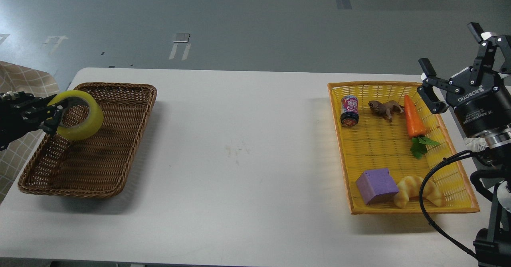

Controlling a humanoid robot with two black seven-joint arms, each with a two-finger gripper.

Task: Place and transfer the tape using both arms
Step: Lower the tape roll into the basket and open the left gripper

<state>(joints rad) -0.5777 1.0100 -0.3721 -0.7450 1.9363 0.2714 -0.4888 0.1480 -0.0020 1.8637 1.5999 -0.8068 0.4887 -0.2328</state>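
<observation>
The yellow tape roll [80, 116] hangs over the left part of the brown wicker basket [119, 147], held by its rim. My left gripper [55, 117] comes in from the left edge and is shut on the roll's left rim. Most of the left arm is out of view. My right gripper [453, 63] is open and empty, raised above the far right edge of the yellow basket [339, 139], well apart from the tape.
The yellow basket holds a small can [349, 110], a brown toy animal [385, 108], a carrot [413, 119], a purple cube [376, 186] and a croissant [417, 191]. A black cable [429, 187] loops over its right corner. White table [239, 159] lies between the baskets.
</observation>
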